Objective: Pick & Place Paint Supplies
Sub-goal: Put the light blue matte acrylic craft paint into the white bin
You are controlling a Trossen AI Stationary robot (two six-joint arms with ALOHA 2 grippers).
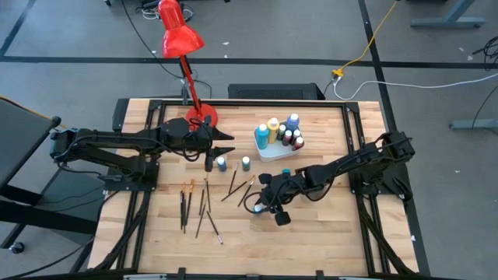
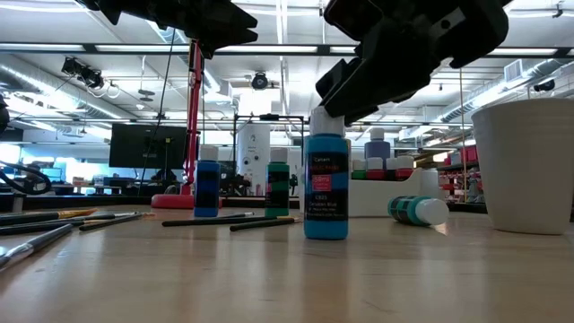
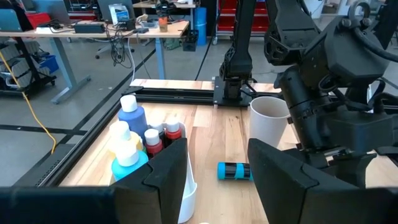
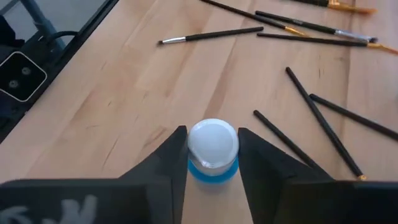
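Right gripper [image 4: 211, 165] poised over an upright blue bottle [image 2: 326, 184] with a white cap [image 4: 212, 144]. The bottle stands alone near the table's [image 1: 327, 225] front centre, its long axis vertical, directly beneath the gripper. The two fingers [image 4: 163, 163] flank the cap, one on each side, partly closed and at or nearly at its sides; firm contact cannot be confirmed, and the bottle's base rests on the wood. The approach is tilted to the bottle's axis, but a squeeze and a vertical lift seem all that is needed. Brushes [image 4: 323, 127] lie flat just beyond. Left gripper [image 1: 222, 145] waits partly open and empty at the rear, near the lamp [image 1: 180, 39] and the white tray [image 1: 274, 152] of bottles, farther off.
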